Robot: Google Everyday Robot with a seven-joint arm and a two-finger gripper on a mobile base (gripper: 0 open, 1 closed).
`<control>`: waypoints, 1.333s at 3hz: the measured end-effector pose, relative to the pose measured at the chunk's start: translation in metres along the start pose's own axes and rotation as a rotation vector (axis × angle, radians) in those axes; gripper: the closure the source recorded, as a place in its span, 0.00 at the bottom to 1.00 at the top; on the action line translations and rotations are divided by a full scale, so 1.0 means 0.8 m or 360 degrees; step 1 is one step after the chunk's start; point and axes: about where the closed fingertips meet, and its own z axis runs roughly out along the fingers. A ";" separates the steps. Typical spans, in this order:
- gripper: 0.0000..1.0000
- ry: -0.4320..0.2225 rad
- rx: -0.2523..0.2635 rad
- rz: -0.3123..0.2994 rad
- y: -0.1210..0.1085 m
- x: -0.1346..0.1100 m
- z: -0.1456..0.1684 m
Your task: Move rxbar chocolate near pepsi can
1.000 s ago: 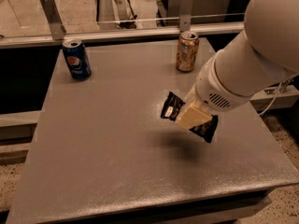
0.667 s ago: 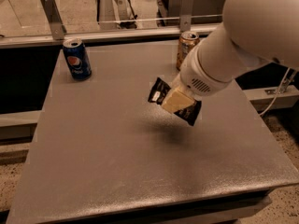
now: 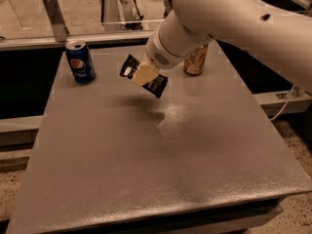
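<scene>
step: carry phase | gripper (image 3: 144,75) pinching rxbar chocolate (image 3: 157,85) above table (image 3: 146,169), apart from pepsi can (image 3: 80,62) | next: close gap toward can, lower beside it, release

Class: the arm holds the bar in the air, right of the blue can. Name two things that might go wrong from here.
1. The gripper, above the back half of the table, pinches the tilted rxbar chocolate mid-length; it may slip out.
2. The pepsi can stands upright near the table's left edge; overshooting might knock it off.
</scene>
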 end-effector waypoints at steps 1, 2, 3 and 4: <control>1.00 -0.0016 -0.0042 -0.0020 -0.012 -0.027 0.048; 1.00 -0.0003 -0.0101 -0.0016 -0.013 -0.037 0.090; 0.83 0.0023 -0.0161 -0.0013 -0.010 -0.042 0.119; 0.59 0.0023 -0.0205 -0.0016 -0.006 -0.050 0.137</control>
